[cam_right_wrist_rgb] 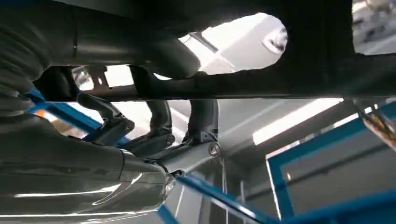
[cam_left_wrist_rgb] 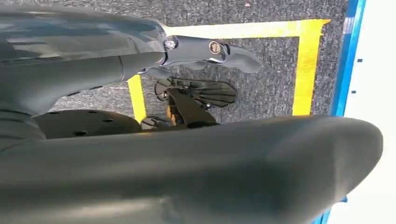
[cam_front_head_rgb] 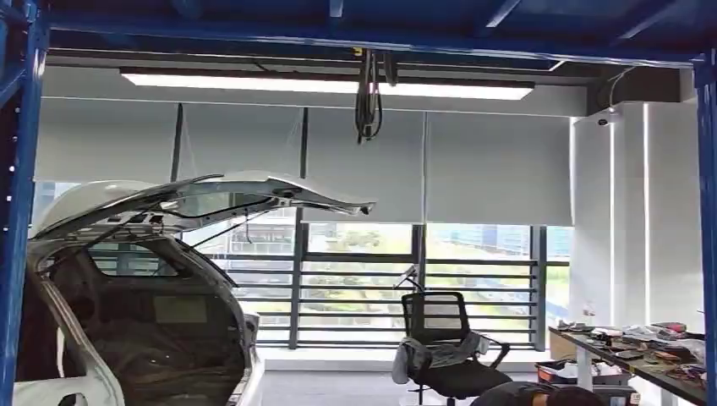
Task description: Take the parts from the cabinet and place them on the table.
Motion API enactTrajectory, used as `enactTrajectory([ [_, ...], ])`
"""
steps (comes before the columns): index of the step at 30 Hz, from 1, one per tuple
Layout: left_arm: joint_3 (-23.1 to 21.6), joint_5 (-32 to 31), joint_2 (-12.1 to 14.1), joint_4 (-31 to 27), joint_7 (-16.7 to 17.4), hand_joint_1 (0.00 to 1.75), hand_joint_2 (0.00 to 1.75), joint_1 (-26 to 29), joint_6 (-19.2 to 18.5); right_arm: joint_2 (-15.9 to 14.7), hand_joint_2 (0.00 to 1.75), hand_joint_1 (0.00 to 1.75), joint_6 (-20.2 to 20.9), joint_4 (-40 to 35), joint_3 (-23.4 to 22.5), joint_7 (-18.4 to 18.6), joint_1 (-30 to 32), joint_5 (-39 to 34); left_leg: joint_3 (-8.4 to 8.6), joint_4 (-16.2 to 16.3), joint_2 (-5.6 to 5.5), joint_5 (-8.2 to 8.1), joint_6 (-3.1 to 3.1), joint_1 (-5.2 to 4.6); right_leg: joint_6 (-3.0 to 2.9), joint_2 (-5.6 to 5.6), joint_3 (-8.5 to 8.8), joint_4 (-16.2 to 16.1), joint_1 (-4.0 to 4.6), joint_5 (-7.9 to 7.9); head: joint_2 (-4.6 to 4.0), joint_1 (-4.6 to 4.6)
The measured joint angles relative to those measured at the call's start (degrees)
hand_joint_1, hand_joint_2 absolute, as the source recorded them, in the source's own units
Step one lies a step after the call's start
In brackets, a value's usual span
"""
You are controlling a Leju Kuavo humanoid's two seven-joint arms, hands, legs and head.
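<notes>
1. Left hand (cam_left_wrist_rgb: 205,70): glossy dark grey shell, thick rounded thumb, slim dark fingers (cam_left_wrist_rgb: 233,53) pinned with silver screws.
2. Right hand (cam_right_wrist_rgb: 154,135): ribbed grey cover, dark jointed fingers (cam_right_wrist_rgb: 201,122), silver pivot screws.

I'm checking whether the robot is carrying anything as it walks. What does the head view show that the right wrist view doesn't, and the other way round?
Head view, not the wrist: a white car with its tailgate raised, an office chair by the windows, and a cluttered desk on the right.
Right wrist view, not the head: the right hand, fingers curled up onto the edge of a dark panel, apparently holding it.
Both: the blue frame and the ceiling light.
</notes>
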Motion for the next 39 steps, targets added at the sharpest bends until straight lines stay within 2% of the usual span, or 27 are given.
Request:
enactTrajectory([
  [4, 0.0, -0.04, 0.09, 0.0, 0.0, 0.0, 1.75, 0.17, 0.17, 1.83, 1.75, 1.75, -2.36, -2.14, 0.13, 0.0, 0.43, 3.73, 0.0, -0.01, 0.0, 0.0, 0.0, 0.0, 0.0, 0.0, 0.01, 0.0, 0.0, 0.0, 0.0, 0.0],
  [11, 0.02, -0.04, 0.46, -0.02, 0.85, 0.0, 1.75, 0.26, 0.77, 2.51, 1.75, 1.75, -4.15, -3.47, 1.38, 1.62, 0.43, 6.4, 0.0, -0.01, 0.0, 0.0, 0.0, 0.0, 0.0, 0.0, 0.01, 0.0, 0.0, 0.0, 0.0, 0.0],
  [21, 0.31, -0.04, 0.87, -0.02, 0.98, 0.0, 1.75, 0.37, 1.16, 3.1, 1.75, 1.75, -4.15, -3.28, 1.92, 2.49, 0.74, 6.99, -0.01, 0.09, 0.0, -0.1, 0.08, -0.24, 0.06, 0.0, 0.0, -0.07, -0.17, 0.01, 0.0, 0.0],
  [24, 0.35, -0.04, 1.09, -0.04, 1.03, 0.0, 1.75, 0.38, 1.18, 3.19, 1.75, 1.75, -3.95, -3.03, 1.99, 2.49, 0.74, 6.97, -0.01, 0.09, 0.0, -0.19, 0.23, -0.47, 0.21, 0.0, -0.01, -0.09, -0.37, -0.01, 0.0, 0.0],
  [26, 0.35, -0.04, 1.18, -0.04, 1.29, 0.0, 1.75, 0.38, 1.2, 3.28, 1.75, 1.75, -3.84, -3.01, 2.03, 2.49, 0.74, 6.9, 0.01, 0.09, 0.0, -0.07, 0.47, -0.67, 0.56, 0.0, 0.03, -0.16, -0.57, 0.16, 0.0, 0.0],
  [27, 0.37, -0.07, 1.18, -0.04, 1.36, 0.0, 1.75, 0.37, 1.2, 3.3, 1.75, 1.75, -3.82, -3.03, 2.03, 2.49, 0.75, 6.9, 0.14, -0.43, 0.05, 0.23, 0.82, -0.28, 0.72, 0.05, 0.04, -0.07, -0.48, 0.06, 0.0, 0.0],
  [28, 0.37, -0.11, 1.2, -0.04, 1.4, 0.0, 1.75, 0.32, 1.2, 3.3, 1.75, 1.75, -3.8, -3.01, 2.03, 2.49, 0.85, 6.88, 0.35, -0.8, 0.21, 0.47, 1.13, 0.02, 0.87, -0.02, 0.01, 0.68, -0.54, -1.08, 0.0, 0.0],
  [29, 0.37, -0.11, 1.25, -0.04, 1.42, 0.0, 1.75, 0.27, 1.25, 3.3, 1.75, 1.75, -3.8, -3.01, 2.03, 2.49, 0.77, 6.88, 0.31, -0.88, 0.27, 0.55, 1.27, 0.15, 1.05, -0.04, -1.03, 3.04, -0.57, -2.88, 0.0, 0.0],
  [31, 0.37, -0.13, 1.25, -0.09, 1.6, 0.0, 1.75, 0.33, 1.36, 3.3, 1.75, 1.75, -3.58, -2.88, 2.12, 2.47, 1.03, 6.77, 0.25, -0.87, 0.38, 0.54, 1.26, 0.24, 1.52, -0.05, -4.97, 11.94, -0.97, -7.46, 0.0, 0.0],
  [32, 0.37, -0.13, 1.27, -0.07, 1.68, 0.0, 1.75, 0.39, 1.4, 3.3, 1.75, 1.75, -3.43, -2.71, 2.14, 2.45, 1.26, 6.57, 0.21, -0.85, 0.42, 0.55, 1.25, 0.28, 1.79, -0.05, -7.14, 16.52, -1.18, -8.86, 0.0, 0.0],
  [33, 0.39, -0.13, 1.29, -0.09, 1.82, 0.0, 1.75, 0.45, 1.46, 3.3, 1.75, 1.75, -3.27, -2.55, 2.14, 2.45, 1.47, 6.35, 0.22, -0.83, 0.43, 0.58, 1.2, 0.33, 1.97, -0.07, -8.09, 18.43, -1.36, -8.72, 0.0, 0.0],
  [34, 0.42, -0.13, 1.29, -0.09, 1.86, 0.0, 1.75, 0.5, 1.53, 3.3, 1.75, 1.75, -3.1, -2.4, 2.14, 2.45, 1.65, 5.94, 0.23, -0.82, 0.42, 0.6, 1.12, 0.44, 2.18, -0.08, -7.75, 17.4, -1.53, -7.0, 0.0, 0.0],
  [36, 0.42, -0.2, 1.29, -0.09, 1.86, 0.0, 1.75, 0.49, 1.55, 3.28, 1.75, 1.75, -2.36, -2.14, 2.14, 2.1, 1.64, 4.42, 0.24, -0.7, 0.37, 0.66, 0.74, 0.76, 2.58, -0.12, -4.46, 9.58, -1.84, -1.64, 0.0, 0.0],
  [37, 0.44, -0.33, 1.29, -0.09, 1.86, 0.0, 1.75, 0.48, 1.55, 3.28, 1.75, 1.75, -2.09, -2.03, 2.14, 1.73, 1.64, 3.6, 0.25, -0.6, 0.32, 0.64, 0.3, 0.91, 2.7, -0.14, -1.94, 3.7, -2.02, 1.21, 0.0, 0.0],
  [38, 0.44, -0.48, 1.4, -0.11, 1.86, 0.0, 1.75, 0.46, 1.64, 3.28, 1.75, 1.75, -2.09, -1.86, 2.16, 1.03, 1.69, 2.56, 0.02, -0.58, 0.22, 0.71, -0.3, 0.76, 2.66, 0.06, -0.78, 1.32, -1.73, 0.69, 0.0, 0.0],
  [39, 0.44, -0.52, 1.4, -0.11, 1.84, 0.0, 1.75, 0.47, 1.66, 3.28, 1.75, 1.75, -2.12, -1.83, 2.16, 0.5, 1.74, 1.83, -0.17, -0.63, 0.18, 1.07, -0.86, 0.79, 1.88, 0.19, -0.9, 0.77, -1.45, 1.01, 0.0, 0.0],
])
